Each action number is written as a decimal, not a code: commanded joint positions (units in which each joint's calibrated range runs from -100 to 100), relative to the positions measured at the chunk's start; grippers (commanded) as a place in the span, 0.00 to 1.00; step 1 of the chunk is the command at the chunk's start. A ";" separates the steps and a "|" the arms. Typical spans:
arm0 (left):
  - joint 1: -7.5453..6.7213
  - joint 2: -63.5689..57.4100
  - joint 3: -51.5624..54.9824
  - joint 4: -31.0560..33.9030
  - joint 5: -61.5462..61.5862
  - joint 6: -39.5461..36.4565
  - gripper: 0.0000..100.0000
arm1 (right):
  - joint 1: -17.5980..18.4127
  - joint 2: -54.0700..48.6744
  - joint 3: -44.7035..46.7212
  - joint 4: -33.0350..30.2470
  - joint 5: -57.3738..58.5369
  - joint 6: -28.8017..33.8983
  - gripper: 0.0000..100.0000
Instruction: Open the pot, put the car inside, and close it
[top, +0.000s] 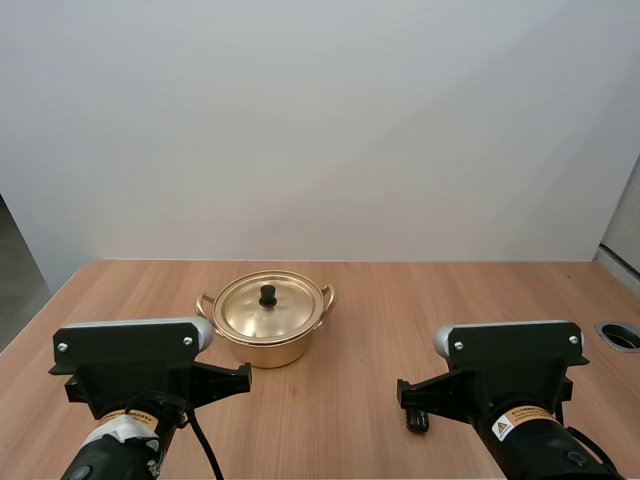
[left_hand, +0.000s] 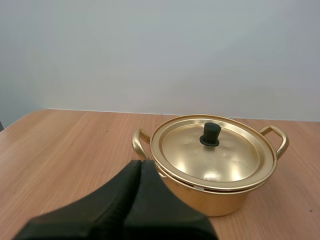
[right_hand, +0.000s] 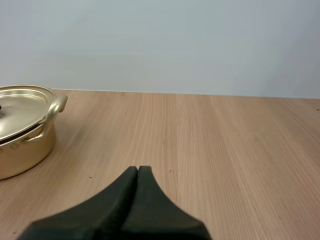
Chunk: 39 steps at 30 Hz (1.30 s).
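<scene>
Counting from the near edge: two grippers, left gripper (left_hand: 140, 164) and right gripper (right_hand: 138, 170), each with fingers pressed together on nothing. Two orange-and-white warning stickers (top: 507, 424), one per arm (print too small to read). Farther out on the table (top: 420, 310), just ahead of the left gripper, stands one gold pot (top: 270, 347), its one lid (top: 248, 312) on, with one black knob (top: 268, 295) and two handles (top: 327, 297).
</scene>
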 joint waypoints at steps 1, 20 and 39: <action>0.03 0.00 0.00 0.01 0.10 0.01 0.00 | 0.00 0.00 0.00 0.04 0.08 -0.01 0.00; 0.03 0.00 0.00 0.01 0.10 0.01 0.00 | 0.00 0.00 0.00 0.04 0.08 -0.01 0.00; 0.03 0.00 0.00 0.14 -0.46 0.66 0.00 | 0.00 0.00 0.00 1.11 0.04 -0.01 0.00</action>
